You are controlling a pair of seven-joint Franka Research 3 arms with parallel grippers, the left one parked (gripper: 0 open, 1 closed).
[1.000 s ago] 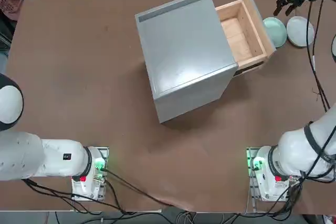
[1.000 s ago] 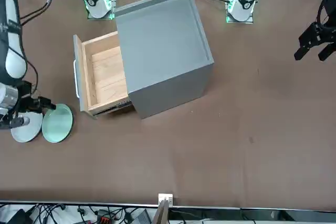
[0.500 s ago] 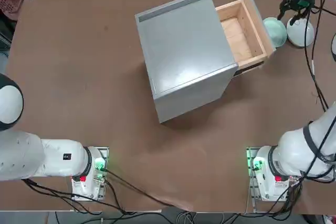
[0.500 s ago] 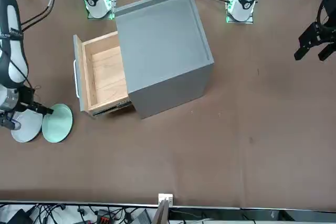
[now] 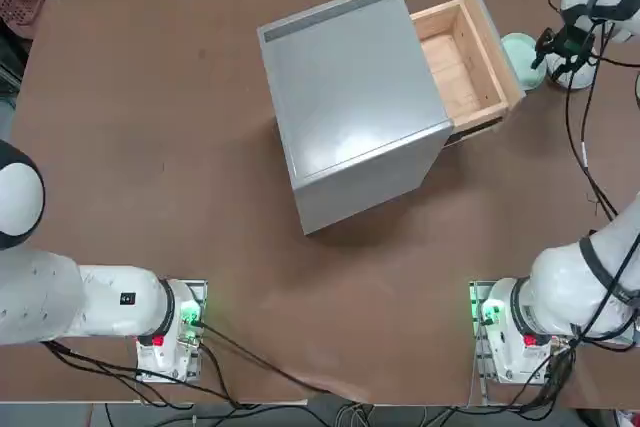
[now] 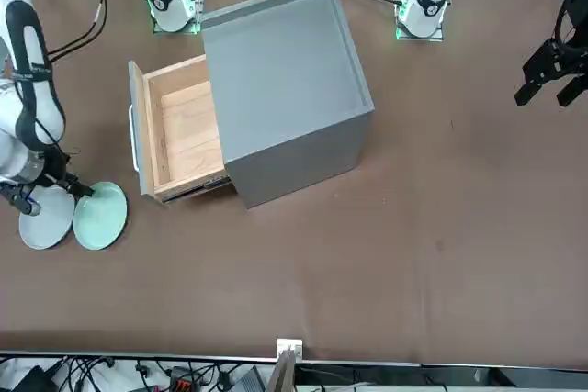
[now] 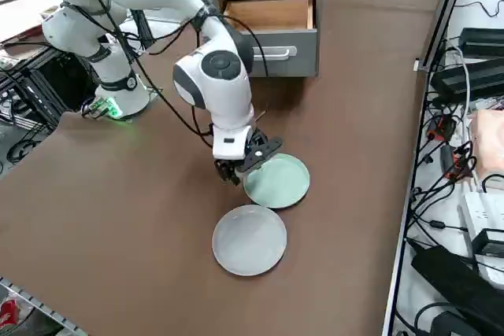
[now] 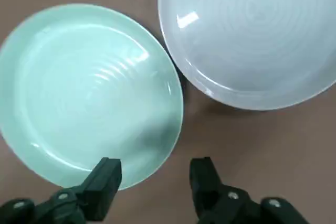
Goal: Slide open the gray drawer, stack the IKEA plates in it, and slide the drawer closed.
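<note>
The gray drawer (image 5: 462,59) stands pulled out of the gray cabinet (image 5: 350,97), its bare wood inside (image 6: 181,128) showing. Beside its front lie the two IKEA plates, flat on the table and side by side: a mint green plate (image 7: 277,181) and a gray-white plate (image 7: 250,239). My right gripper (image 7: 246,164) hangs low at the mint plate's rim, open. In the right wrist view one finger (image 8: 106,178) is over the mint plate (image 8: 89,93) and the other is over bare table, close to the gray-white plate (image 8: 252,30). Nothing is held.
The cabinet sits skewed in the table's middle. The table's edge (image 7: 409,194) runs just past the plates, with cables and power strips beyond it. The right arm's cable (image 5: 590,147) trails over the table's right side.
My right gripper has come down over the plates to the mint plate's rim, and its fingers have narrowed a little. Plates and drawer have not moved.
</note>
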